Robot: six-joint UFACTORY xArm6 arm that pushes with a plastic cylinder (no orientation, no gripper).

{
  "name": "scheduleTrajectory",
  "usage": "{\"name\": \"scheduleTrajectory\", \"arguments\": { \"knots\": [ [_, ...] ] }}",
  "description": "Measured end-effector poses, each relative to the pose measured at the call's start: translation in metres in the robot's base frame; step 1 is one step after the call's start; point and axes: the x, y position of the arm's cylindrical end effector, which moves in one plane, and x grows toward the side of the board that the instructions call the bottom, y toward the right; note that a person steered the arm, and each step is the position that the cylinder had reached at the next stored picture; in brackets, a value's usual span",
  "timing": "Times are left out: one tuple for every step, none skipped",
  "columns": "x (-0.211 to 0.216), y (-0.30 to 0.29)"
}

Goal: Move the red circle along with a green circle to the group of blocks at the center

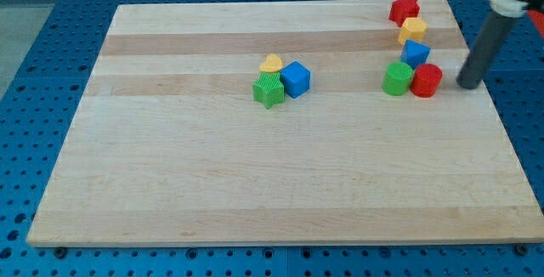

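A red circle (pixel 426 81) and a green circle (pixel 396 79) sit touching side by side at the view's right. My tip (pixel 467 84) stands just to the right of the red circle, a small gap apart. At the board's centre is a group: a yellow heart (pixel 272 63), a blue cube (pixel 296 79) and a green star (pixel 269 91), close together.
Above the two circles runs a column of blocks: a blue block (pixel 416 53), a yellow block (pixel 412 31) and a red star (pixel 405 8) near the top edge. The wooden board (pixel 255 183) lies on a blue perforated table.
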Motion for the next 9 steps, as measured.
{"name": "scheduleTrajectory", "arguments": {
  "knots": [
    [0.0,-0.064],
    [0.0,-0.124],
    [-0.001,-0.146],
    [0.02,-0.129],
    [0.047,-0.127],
    [0.004,-0.149],
    [-0.033,-0.173],
    [-0.048,-0.198],
    [-0.039,-0.182]
  ]
}}
